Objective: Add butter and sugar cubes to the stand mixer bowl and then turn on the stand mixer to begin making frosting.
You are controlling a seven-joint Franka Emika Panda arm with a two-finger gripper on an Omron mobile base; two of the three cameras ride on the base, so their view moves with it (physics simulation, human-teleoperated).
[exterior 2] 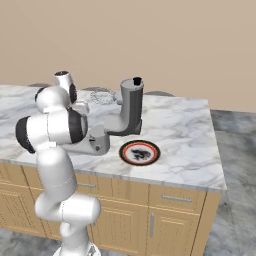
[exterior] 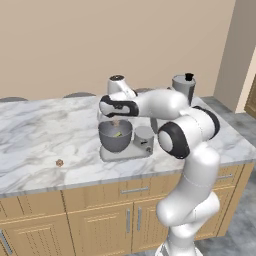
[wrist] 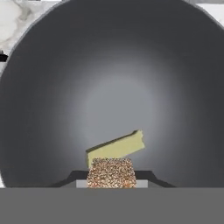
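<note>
gripper (wrist: pixel 111 183): pinched shut on a sugar cube (wrist: pixel 111 173)
bowl (wrist: pixel 52 87): right below, butter (wrist: pixel 116 148) already inside
handling: cube's probably light, hard, crumbly; hold flat sides gently

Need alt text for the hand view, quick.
A tan-brown speckled sugar cube sits between the gripper fingertips, directly above the grey stand mixer bowl. A pale yellow block of butter lies tilted inside the bowl.

Pale yellow butter (wrist: pixel 116 149), grey bowl (wrist: pixel 52 87)
</note>
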